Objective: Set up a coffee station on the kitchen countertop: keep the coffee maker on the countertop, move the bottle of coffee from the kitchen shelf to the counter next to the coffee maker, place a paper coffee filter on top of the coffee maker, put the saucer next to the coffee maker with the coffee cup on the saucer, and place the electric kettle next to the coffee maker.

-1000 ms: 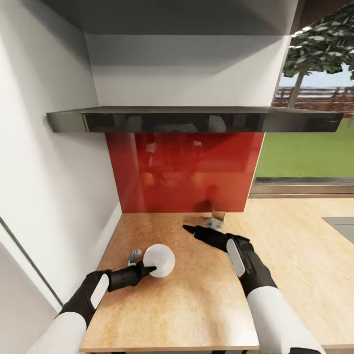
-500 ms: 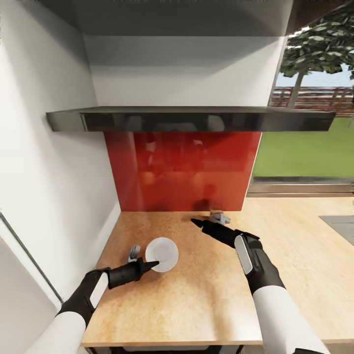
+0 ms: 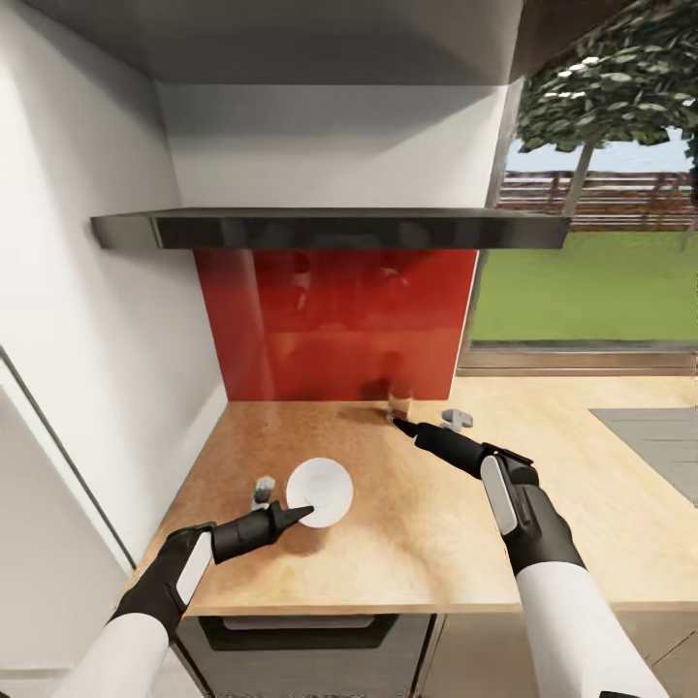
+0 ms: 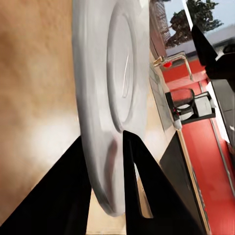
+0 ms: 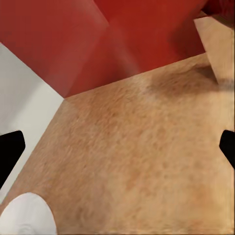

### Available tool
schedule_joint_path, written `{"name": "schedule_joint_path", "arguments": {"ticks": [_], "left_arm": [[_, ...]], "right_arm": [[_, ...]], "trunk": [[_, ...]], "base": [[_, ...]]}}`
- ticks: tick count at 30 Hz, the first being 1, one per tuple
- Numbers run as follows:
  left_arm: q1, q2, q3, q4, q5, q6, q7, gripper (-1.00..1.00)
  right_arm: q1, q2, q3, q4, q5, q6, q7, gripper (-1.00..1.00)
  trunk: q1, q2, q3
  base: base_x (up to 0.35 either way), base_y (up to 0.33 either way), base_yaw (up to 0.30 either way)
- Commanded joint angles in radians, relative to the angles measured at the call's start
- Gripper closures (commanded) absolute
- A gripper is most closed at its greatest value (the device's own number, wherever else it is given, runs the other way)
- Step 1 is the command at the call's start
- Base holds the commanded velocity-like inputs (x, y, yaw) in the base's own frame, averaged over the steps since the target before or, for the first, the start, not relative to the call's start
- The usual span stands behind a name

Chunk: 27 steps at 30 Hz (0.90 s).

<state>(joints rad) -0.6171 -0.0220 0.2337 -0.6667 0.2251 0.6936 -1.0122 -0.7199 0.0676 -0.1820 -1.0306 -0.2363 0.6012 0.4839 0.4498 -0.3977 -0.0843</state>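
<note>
The saucer [image 3: 319, 491], pinched at its rim by our left gripper [image 3: 296, 513] above the countertop [image 3: 407, 543], could slip and drop from so thin an edge hold, while our right gripper [image 3: 399, 424], fingers spread, hovers beyond the saucer near the red backsplash [image 3: 330, 330].

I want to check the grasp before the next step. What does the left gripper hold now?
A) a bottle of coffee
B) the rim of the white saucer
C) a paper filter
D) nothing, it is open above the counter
B: in the left wrist view the two black fingers pinch the rim of the white saucer, and the head view shows the left gripper at the saucer's edge.
</note>
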Motion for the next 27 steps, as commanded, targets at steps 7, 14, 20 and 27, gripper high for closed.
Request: {"name": "schedule_joint_path", "arguments": {"ticks": [7,14,20,27], "left_arm": [[0.000,0.000,0.003,-0.001,-0.003,0.003,-0.032,1.00],[0.000,0.001,0.005,-0.001,-0.002,0.003,-0.036,1.00],[0.001,0.002,0.006,-0.001,-0.001,0.004,-0.037,1.00],[0.001,0.002,0.006,-0.001,-0.001,0.004,-0.037,1.00]], "right_arm": [[-0.001,0.001,-0.004,0.000,-0.004,0.008,0.002,-1.00],[-0.001,0.003,-0.004,0.001,-0.004,0.008,0.002,-1.00],[-0.001,0.003,-0.004,0.001,-0.004,0.008,0.002,-1.00],[-0.001,0.003,-0.004,0.002,-0.004,0.009,0.002,-1.00]], "trunk": [[0.000,-0.002,-0.001],[0.000,-0.002,0.003],[0.000,-0.002,0.007],[0.000,-0.002,0.011]], "base": [[-0.263,-0.190,-0.041],[-0.263,-0.190,-0.213],[-0.263,-0.190,-0.235],[-0.214,-0.191,-0.243]]}}
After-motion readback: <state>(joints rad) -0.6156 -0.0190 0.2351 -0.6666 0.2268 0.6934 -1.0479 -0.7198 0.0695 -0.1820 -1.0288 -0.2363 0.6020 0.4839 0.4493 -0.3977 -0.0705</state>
